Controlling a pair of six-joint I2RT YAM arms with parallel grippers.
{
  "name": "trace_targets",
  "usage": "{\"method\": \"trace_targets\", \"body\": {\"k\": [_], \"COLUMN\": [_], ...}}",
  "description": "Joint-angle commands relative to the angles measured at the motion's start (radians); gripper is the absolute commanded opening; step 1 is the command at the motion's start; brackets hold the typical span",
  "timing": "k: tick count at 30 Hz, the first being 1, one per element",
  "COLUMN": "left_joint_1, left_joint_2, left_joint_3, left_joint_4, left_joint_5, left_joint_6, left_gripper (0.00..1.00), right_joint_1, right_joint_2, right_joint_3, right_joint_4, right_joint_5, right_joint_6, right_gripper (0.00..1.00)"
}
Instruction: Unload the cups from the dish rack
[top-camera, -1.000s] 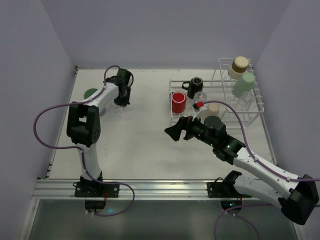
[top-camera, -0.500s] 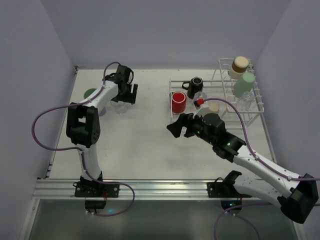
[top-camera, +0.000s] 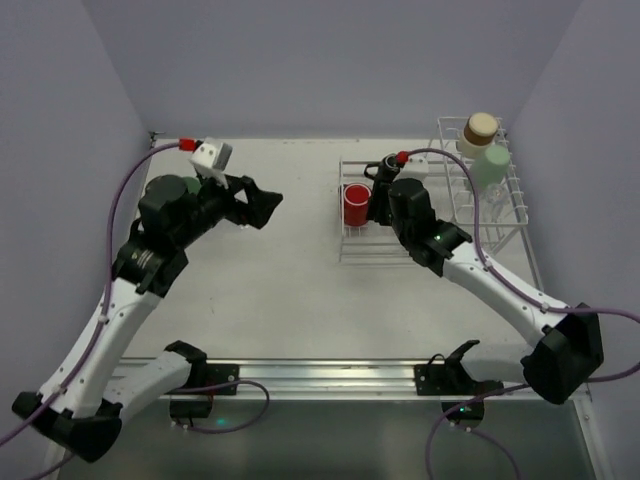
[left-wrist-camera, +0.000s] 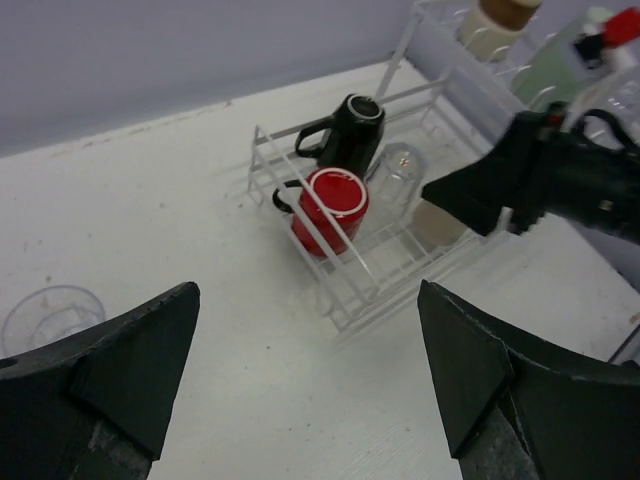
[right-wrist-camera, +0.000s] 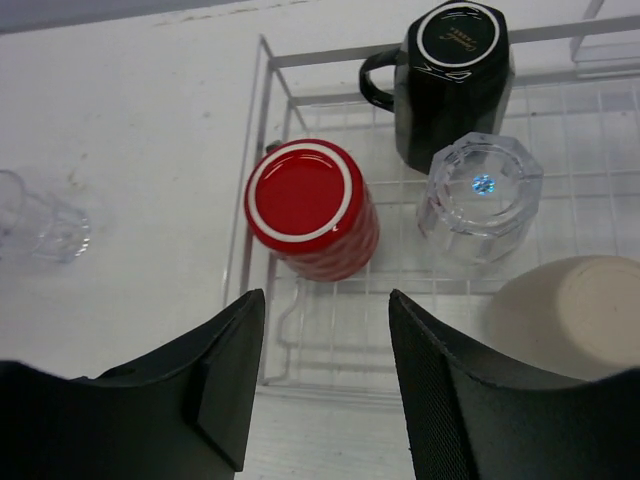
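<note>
The white wire dish rack (top-camera: 352, 252) stands at the right rear of the table. In its low basket are an upturned red mug (top-camera: 357, 203) (right-wrist-camera: 310, 205) (left-wrist-camera: 331, 206), a black mug (right-wrist-camera: 455, 75) (left-wrist-camera: 350, 135), a clear glass (right-wrist-camera: 480, 195) (left-wrist-camera: 400, 172) and a beige cup (right-wrist-camera: 570, 310). A tan-topped cup (top-camera: 480, 128) and a pale green cup (top-camera: 490, 165) sit in the tall part. My right gripper (top-camera: 380, 210) (right-wrist-camera: 325, 390) hovers over the middle of the basket just right of the red mug, open and empty. My left gripper (top-camera: 262, 207) (left-wrist-camera: 310, 400) is open above bare table, facing the rack.
A clear glass (left-wrist-camera: 50, 315) (right-wrist-camera: 40, 225) stands on the table left of the rack. The right arm's wrist (left-wrist-camera: 560, 185) reaches over the rack in the left wrist view. Side walls enclose the table; a metal rail runs along the near edge.
The left gripper moved away from the clear glass at the far left, opened wide and swung back toward the middle. The right gripper moved forward over the rack basket and its jaws narrowed.
</note>
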Motion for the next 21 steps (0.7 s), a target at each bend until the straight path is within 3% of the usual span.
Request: {"method": "trace_targets", "body": {"k": [1, 4, 9, 13, 21], "left_joint_1": [0.003, 0.001, 0.000, -0.023, -0.124], "left_joint_2": [-0.139, -0.277, -0.442, -0.524, -0.547], "left_joint_3": [-0.189, -0.336, -0.505, -0.529, -0.521], "left_joint_4": [0.096, 0.106, 0.139, 0.153, 0.120], "left_joint_5": [0.137, 0.156, 0.164, 0.153, 0.111], "left_joint_6": [-0.061, -0.053, -0.027, -0.007, 0.016], "left_gripper": [0.94, 0.94, 0.94, 0.95, 0.96], "right_joint_1": [-0.017, -0.031, -0.051, -0.090, -0.146], "right_joint_2": [0.095, 0.197, 0.354, 0.447, 0.547], "right_joint_3": [0.097, 0.175, 0.288, 0.376, 0.442], "right_joint_4": [-0.033, -0.055, -0.073, -0.101, -0.148], "right_joint_5": [0.178, 0.255, 0.347, 0.359, 0.346], "right_joint_6": [-0.058, -0.081, -0.102, -0.110, -0.095], "right_gripper": [0.55, 0.55, 0.67, 0.76, 0.81]}}
